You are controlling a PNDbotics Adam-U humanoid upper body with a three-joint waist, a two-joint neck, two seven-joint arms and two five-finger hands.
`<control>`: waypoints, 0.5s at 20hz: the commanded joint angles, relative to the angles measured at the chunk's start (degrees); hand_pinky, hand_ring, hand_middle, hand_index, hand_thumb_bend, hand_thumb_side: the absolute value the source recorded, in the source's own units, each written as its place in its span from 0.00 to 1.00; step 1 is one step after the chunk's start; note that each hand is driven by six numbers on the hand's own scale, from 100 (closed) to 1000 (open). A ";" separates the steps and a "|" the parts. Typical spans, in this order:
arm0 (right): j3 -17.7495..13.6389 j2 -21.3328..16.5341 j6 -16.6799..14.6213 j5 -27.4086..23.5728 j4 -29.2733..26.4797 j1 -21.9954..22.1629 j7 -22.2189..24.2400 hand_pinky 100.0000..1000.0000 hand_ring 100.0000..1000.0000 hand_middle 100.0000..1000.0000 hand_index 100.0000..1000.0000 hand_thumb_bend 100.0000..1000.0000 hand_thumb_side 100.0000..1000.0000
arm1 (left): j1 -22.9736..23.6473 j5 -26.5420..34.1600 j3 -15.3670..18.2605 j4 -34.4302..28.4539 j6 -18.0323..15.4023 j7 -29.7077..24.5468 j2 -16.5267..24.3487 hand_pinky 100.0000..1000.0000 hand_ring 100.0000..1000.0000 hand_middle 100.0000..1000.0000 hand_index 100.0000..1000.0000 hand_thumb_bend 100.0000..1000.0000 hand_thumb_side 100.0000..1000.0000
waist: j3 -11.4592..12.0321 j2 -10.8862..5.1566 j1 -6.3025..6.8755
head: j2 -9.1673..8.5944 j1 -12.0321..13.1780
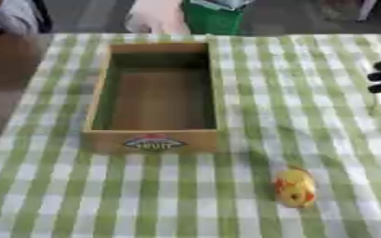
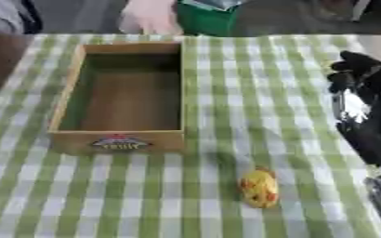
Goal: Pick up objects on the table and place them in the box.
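Right eye view: one box (image 2: 117, 139), one yellow object (image 2: 259, 188), right hand (image 2: 358, 74).

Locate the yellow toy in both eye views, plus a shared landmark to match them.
Left eye view: the yellow toy lies lower right on the checked cloth, nearer than the box and to its right.
Right eye view: the same toy sits lower, just right of centre.
Shared landmark: the label on the near wall of the wooden box.

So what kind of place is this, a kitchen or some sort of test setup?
Probably a staged test table: a green-checked tablecloth, one empty wooden box, one small yellow object and a robot hand alongside.
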 commanded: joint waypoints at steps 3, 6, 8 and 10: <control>0.46 -5.91 -0.13 5.05 -0.87 1.95 1.72 0.58 0.66 0.65 0.81 0.00 0.65 | -0.13 -0.18 0.22 -0.97 0.00 -0.21 1.67 0.38 0.36 0.44 0.65 0.00 0.65 | 0.16 -0.78 -0.33 | -0.18 0.10; 1.57 -10.60 0.01 12.02 -0.87 4.49 3.32 0.59 0.67 0.66 0.81 0.00 0.73 | -0.07 -0.23 0.18 -0.97 0.02 -0.29 1.86 0.38 0.36 0.44 0.65 0.00 0.65 | 0.16 -0.75 -0.62 | -0.18 0.21; 2.44 -13.66 -0.01 16.33 -0.87 5.98 4.04 0.60 0.68 0.66 0.82 0.00 0.79 | -0.07 -0.25 0.14 -0.97 0.03 -0.35 1.97 0.38 0.36 0.44 0.65 0.00 0.65 | 0.18 -0.69 -0.82 | -0.19 0.18; 3.10 -16.13 -0.02 19.61 -0.87 7.11 4.50 0.60 0.68 0.66 0.81 0.00 0.82 | -0.03 -0.29 0.11 -0.97 0.05 -0.42 2.01 0.38 0.36 0.44 0.65 0.00 0.65 | 0.24 -0.63 -1.00 | -0.19 0.19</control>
